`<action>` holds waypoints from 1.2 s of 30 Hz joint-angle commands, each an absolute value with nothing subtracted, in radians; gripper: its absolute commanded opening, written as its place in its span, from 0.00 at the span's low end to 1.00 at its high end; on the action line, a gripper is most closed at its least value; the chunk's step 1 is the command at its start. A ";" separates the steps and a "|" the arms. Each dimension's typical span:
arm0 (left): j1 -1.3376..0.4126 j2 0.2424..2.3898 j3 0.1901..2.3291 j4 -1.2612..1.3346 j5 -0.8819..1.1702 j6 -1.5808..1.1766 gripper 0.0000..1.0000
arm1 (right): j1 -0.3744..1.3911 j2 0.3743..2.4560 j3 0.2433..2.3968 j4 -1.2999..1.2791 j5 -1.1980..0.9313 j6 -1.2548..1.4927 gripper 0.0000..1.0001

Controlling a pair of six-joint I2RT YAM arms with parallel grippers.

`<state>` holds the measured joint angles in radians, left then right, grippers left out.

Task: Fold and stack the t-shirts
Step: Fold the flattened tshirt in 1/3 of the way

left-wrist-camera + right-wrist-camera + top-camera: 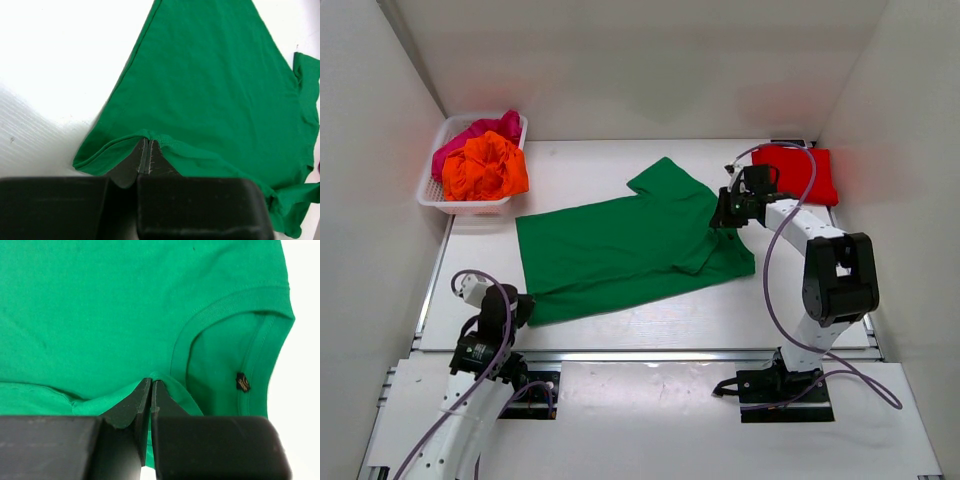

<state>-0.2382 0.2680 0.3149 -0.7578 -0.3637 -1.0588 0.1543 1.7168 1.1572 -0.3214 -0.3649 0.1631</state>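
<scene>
At the lower left of the top view, the left claw [523,303] is closed tight on the hem at the near left corner of the green shirt [620,250]. Its wrist view shows the fabric pinched between the fingers. The shirt lies spread across the middle of the surface [650,325]. Right of centre, the right claw [723,217] is clamped on a fold of cloth just beside the collar [197,322]. At the upper left a basket [460,207] holds an orange shirt [485,168] and a pink shirt [470,135]. A red shirt [798,172] lies at the upper right.
</scene>
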 commanded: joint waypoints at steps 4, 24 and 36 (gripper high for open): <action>-0.244 0.264 0.321 -0.767 -0.399 -1.068 0.00 | 0.163 1.769 1.246 -0.295 -0.368 0.141 0.00; -0.103 0.316 0.356 -0.638 -0.334 -0.947 0.47 | 0.150 1.741 1.293 -0.305 -0.197 0.131 0.60; -0.163 1.124 0.647 -0.324 -0.236 -0.608 0.46 | 0.143 2.049 1.670 -0.462 -0.291 -0.032 0.56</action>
